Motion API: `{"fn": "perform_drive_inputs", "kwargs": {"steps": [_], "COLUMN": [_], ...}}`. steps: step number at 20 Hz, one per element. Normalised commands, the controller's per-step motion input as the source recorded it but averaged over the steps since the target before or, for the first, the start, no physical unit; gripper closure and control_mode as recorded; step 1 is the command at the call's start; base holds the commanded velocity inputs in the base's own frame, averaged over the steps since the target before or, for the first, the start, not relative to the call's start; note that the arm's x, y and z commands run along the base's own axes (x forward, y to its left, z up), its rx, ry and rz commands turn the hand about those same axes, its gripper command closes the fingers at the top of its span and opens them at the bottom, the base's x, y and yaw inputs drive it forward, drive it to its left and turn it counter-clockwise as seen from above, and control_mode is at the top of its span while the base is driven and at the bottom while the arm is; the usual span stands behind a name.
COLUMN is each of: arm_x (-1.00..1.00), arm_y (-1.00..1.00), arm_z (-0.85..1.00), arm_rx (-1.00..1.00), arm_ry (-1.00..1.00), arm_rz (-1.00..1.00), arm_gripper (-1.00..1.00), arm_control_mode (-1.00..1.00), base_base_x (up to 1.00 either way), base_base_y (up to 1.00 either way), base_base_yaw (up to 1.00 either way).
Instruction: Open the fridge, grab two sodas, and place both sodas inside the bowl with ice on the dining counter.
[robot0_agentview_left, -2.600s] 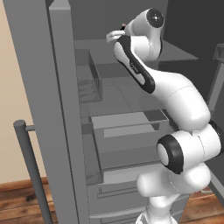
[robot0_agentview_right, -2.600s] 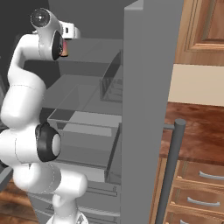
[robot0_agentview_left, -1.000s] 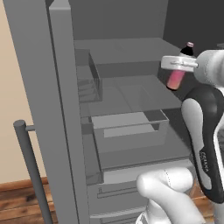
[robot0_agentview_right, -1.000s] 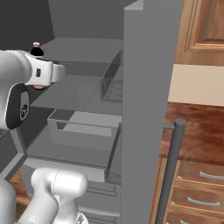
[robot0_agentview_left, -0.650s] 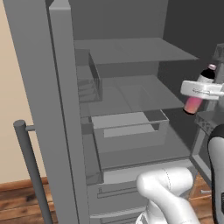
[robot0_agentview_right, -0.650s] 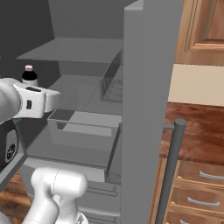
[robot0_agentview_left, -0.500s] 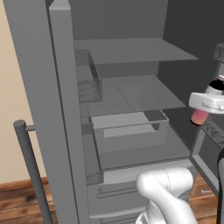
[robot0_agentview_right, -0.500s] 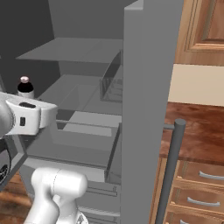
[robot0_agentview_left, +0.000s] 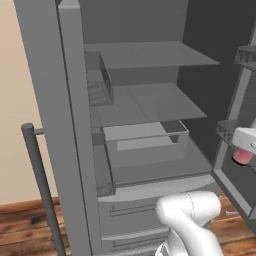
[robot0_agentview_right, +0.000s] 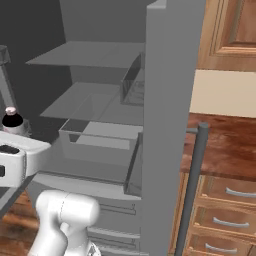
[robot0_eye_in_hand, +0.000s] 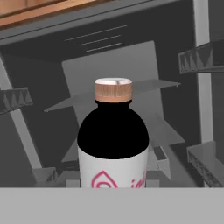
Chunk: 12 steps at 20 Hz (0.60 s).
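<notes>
Nothing readable anywhere. Only a pink logo mark and cut-off pink strokes on the bottle (robot0_eye_in_hand: 113, 144) label, lower centre of the hand view.

This is a home kitchen, rendered rather than filmed. A tall grey metal fridge (robot0_agentview_left: 75, 125) stands with both doors swung open, showing bare grey shelves (robot0_agentview_left: 150, 55) and a clear drawer bin (robot0_agentview_left: 145, 140) inside, with a long dark vertical bar handle (robot0_agentview_right: 192, 185) on its door. Just right of the fridge stand brown wooden cabinets (robot0_agentview_right: 227, 30) above and drawers with metal pulls (robot0_agentview_right: 225, 205) below. Beneath the fridge runs a reddish-brown wood plank floor (robot0_agentview_left: 25, 232), and left of it is a plain beige wall (robot0_agentview_left: 20, 100).
</notes>
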Motion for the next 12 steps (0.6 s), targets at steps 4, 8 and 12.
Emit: {"fn": "perform_drive_inputs", "kwargs": {"steps": [4,8,12], "arm_x": [0.0,0.0,0.0], "arm_y": [0.0,0.0,0.0], "arm_z": [0.0,0.0,0.0], "arm_rx": [0.0,0.0,0.0], "arm_ry": [0.0,0.0,0.0], "arm_rz": [0.0,0.0,0.0], "arm_gripper": [1.0,1.0,1.0], "arm_control_mode": [1.0,1.0,1.0], "base_base_x": [-0.97,-1.0,-0.59], "base_base_y": [0.0,0.01,0.32], "base_base_yaw": [0.01,0.02,-0.13]}}
